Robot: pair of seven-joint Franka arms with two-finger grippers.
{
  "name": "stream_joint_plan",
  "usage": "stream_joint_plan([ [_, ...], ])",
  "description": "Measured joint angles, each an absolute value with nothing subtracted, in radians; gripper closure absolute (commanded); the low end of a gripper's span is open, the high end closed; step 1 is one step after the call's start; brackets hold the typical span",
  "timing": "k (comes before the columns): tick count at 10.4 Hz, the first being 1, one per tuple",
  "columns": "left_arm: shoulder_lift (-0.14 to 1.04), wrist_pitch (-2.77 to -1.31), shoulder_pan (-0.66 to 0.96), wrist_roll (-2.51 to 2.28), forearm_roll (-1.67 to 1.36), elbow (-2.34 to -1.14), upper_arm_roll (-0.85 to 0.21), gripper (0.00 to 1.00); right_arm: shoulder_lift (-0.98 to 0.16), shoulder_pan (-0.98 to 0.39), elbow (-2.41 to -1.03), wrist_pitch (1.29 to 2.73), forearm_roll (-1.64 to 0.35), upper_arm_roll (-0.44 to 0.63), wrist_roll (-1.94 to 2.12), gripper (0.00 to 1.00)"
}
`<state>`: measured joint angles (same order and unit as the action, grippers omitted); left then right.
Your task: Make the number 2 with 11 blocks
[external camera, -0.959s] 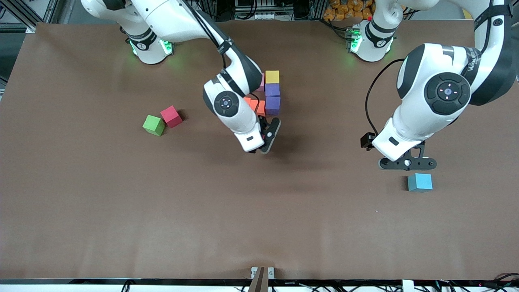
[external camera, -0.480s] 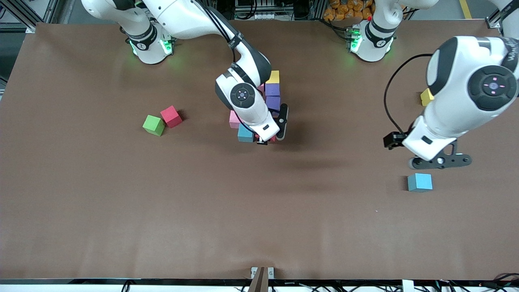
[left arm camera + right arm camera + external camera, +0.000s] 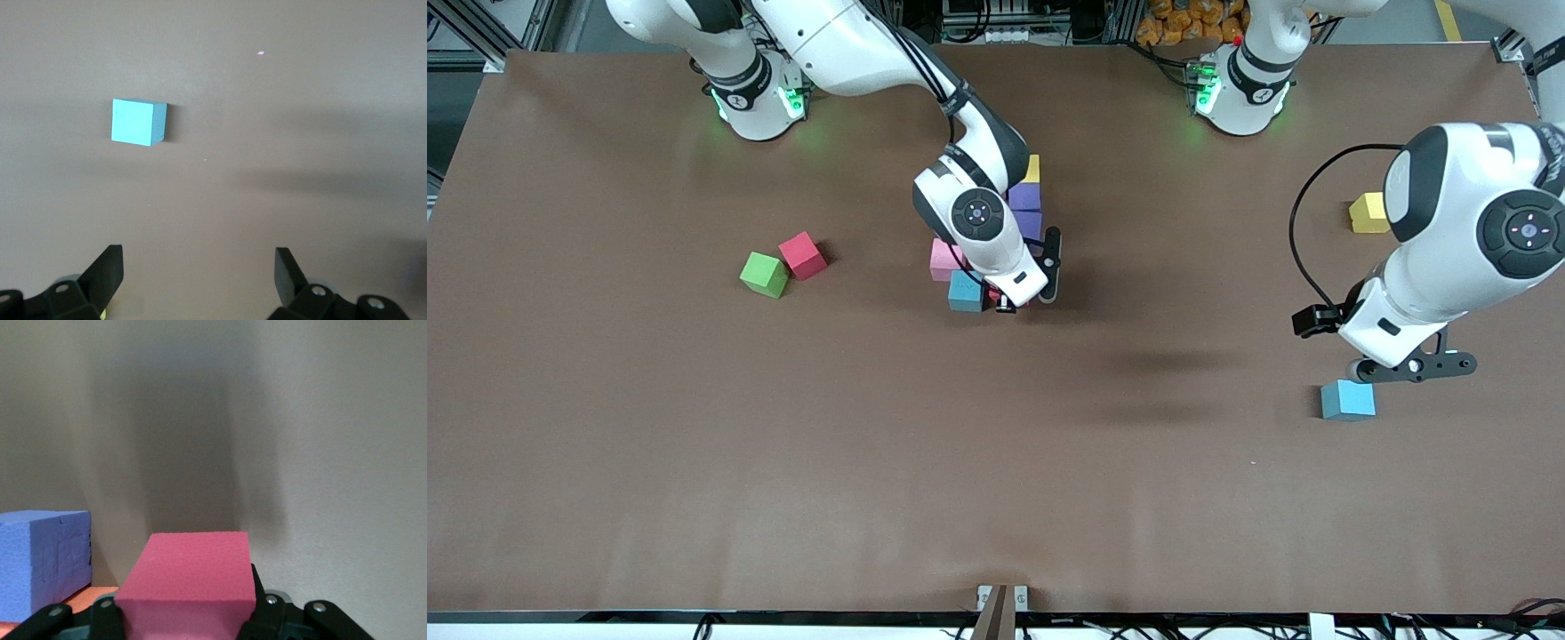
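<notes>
right gripper [image 3: 1024, 298] fingers clamp a pink block [image 3: 190, 580] by the cluster; left gripper [image 3: 199, 280] fingers wide, empty

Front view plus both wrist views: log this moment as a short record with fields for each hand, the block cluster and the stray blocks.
right hand: shut on pink block, low at the cluster
left hand: open, over bare table beside light blue block
cluster: yellow, purple, pink, light blue visible
strays: red block touching green cube; yellow block at left arm's end
</notes>
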<state>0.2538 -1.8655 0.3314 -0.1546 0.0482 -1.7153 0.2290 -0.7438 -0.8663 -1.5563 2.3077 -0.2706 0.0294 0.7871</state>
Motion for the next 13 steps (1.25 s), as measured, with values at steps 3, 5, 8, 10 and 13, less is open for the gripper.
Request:
stream_joint_plan([
  [3,0.239,-1.934,0.275,-0.072,0.046,-1.806,0.228,0.0,-0.748,-0.866,-1.559,2.278,-0.253,0.034,0.786,1.0],
  [5,0.238,-1.962,0.267,-0.059,0.046,-1.833,0.227,0.0,-0.748,-0.866,-1.564,2.263,-0.217,0.038,0.775,1.0],
  [8,0.238,-1.977,0.261,-0.045,0.045,-1.836,0.224,0.0,-0.75,-0.866,-1.575,2.262,-0.176,0.04,0.753,1.0],
  [10,0.238,-1.986,0.251,-0.017,0.04,-1.839,0.224,0.0,-0.75,-0.866,-1.58,2.262,-0.163,0.046,0.751,1.0],
  [13,0.238,-1.988,0.25,-0.016,0.04,-1.84,0.224,0.0,-0.749,-0.866,-1.58,2.246,-0.153,0.053,0.751,1.0],
])
